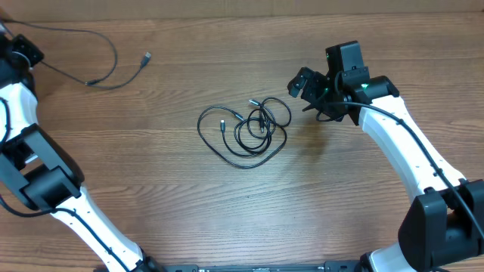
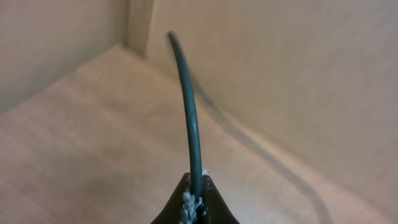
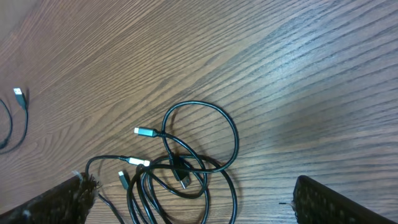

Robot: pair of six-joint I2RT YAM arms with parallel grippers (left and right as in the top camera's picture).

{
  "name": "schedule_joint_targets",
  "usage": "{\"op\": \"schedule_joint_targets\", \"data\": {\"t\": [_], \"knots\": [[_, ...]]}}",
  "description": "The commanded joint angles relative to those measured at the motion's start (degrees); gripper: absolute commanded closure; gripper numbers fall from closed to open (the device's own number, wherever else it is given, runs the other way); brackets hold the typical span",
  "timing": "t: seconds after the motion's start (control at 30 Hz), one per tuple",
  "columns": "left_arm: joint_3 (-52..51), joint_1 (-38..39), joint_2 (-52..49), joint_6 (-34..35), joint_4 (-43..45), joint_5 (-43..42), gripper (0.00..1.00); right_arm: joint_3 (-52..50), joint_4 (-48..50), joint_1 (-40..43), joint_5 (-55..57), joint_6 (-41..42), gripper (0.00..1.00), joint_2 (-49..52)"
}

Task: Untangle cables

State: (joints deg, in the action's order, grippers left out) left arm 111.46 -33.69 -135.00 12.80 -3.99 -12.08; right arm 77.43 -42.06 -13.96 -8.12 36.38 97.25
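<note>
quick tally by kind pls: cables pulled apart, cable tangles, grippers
separate cable, pinched in the left gripper: 1
tangled cable bundle: 1
grippers, the left gripper and the right gripper: 2
total: 4

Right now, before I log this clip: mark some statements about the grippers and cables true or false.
1. The left gripper is clamped on a single cable. True.
2. The right gripper grips a cord from the tangle. False: its fingers are spread wide with nothing held between them, over the tangle.
3. Every cable is part of the tangle. False: the single cable lies apart, at the far left corner near the left arm.
4. The tangle lies near the middle of the table. True.
</note>
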Motion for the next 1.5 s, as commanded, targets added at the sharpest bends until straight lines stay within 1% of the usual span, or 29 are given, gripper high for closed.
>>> {"op": "schedule_joint_targets", "data": {"t": [0.0,0.03,0.07,0.13,0.17,0.27,0.4,0.47,0.5,0.53,0.6,0.67,0.73,0.77,0.83,0.87,0.9,0.97,1.0,1.07,1.13,1.17,1.3,1.37,1.47], "knots": [[0.1,0.3,-2.2,-5.4,-3.9,12.4,0.74,-0.3,0.1,0.1,0.6,-0.3,0.00,0.0],[0.1,0.2,-3.1,-5.4,-5.4,14.3,0.48,-0.3,0.1,0.1,0.6,-0.3,0.00,0.0],[0.1,0.2,-3.8,-5.6,-6.4,15.2,0.33,-0.3,0.2,0.1,0.6,-0.3,0.00,0.0],[0.1,-0.4,-5.1,-5.6,-8.4,15.5,0.15,-0.3,0.1,0.1,0.6,-0.3,0.00,0.0],[0.1,-0.6,-5.3,-5.5,-9.3,15.3,0.00,-0.3,0.1,0.1,0.6,-0.3,0.00,0.0],[0.2,-1.2,-4.7,-5.6,-10.5,15.3,0.01,-0.3,0.2,0.1,0.6,-0.3,0.00,0.0],[0.2,-0.8,-1.0,-5.2,-11.0,15.3,0.00,-0.3,0.2,0.1,0.6,-0.3,0.00,0.0],[0.2,-0.2,1.6,-3.0,-11.5,15.0,0.00,-0.3,0.1,0.1,0.6,-0.3,0.00,0.0],[0.2,0.3,3.2,-0.7,-12.2,14.5,0.01,-0.3,0.1,0.1,0.6,-0.3,0.00,0.0],[0.2,1.2,5.9,3.5,-13.9,11.0,0.00,-0.3,0.2,0.1,0.6,-0.3,0.00,0.0],[0.2,2.1,8.8,7.5,-17.3,2.3,0.01,-0.3,0.1,0.1,0.6,-0.3,0.00,0.0],[0.2,3.1,10.7,8.1,-21.0,-7.8,0.01,-0.3,0.1,0.1,0.6,-0.3,0.00,0.0],[0.2,4.2,11.2,8.0,-24.2,-13.2,0.00,-0.3,0.2,0.1,0.6,-0.3,0.00,0.0],[0.2,5.0,11.1,8.0,-26.0,-13.6,0.01,-0.3,0.1,0.1,0.6,-0.3,0.00,0.0],[0.1,6.6,10.0,8.0,-29.0,-10.2,0.01,-0.3,0.1,0.1,0.6,-0.3,0.00,0.0],[0.1,8.0,8.9,8.3,-31.9,-5.2,0.00,-0.3,0.1,0.1,0.6,-0.3,0.00,0.0],[0.1,8.7,8.4,9.2,-33.4,-2.7,0.00,-0.3,0.1,0.1,0.6,-0.3,0.00,0.0],[0.1,10.0,6.8,10.2,-36.3,1.8,0.18,-0.3,0.1,0.1,0.6,-0.3,0.00,0.0],[0.1,10.6,6.0,10.2,-37.6,3.3,0.29,-0.3,0.1,0.1,0.6,-0.3,0.00,0.0],[0.1,11.3,4.9,10.2,-39.6,5.0,0.63,-0.3,0.2,0.1,0.6,-0.3,0.00,0.0],[0.1,11.7,4.0,10.2,-41.4,6.7,0.90,-0.3,0.1,0.1,0.6,-0.3,0.00,0.0],[0.1,11.7,3.5,10.2,-42.4,7.7,0.95,-0.3,0.1,0.1,0.6,-0.3,0.00,0.0],[0.1,11.4,3.3,10.2,-46.9,11.6,0.96,-0.3,0.1,0.1,0.6,-0.3,0.00,0.0],[0.1,11.3,3.1,10.2,-49.6,15.7,0.96,-0.3,0.2,0.1,0.6,-0.3,0.00,0.0],[-0.6,11.3,3.1,10.2,-50.0,16.3,0.96,-0.3,0.1,0.1,0.6,-0.3,0.00,0.0]]}}
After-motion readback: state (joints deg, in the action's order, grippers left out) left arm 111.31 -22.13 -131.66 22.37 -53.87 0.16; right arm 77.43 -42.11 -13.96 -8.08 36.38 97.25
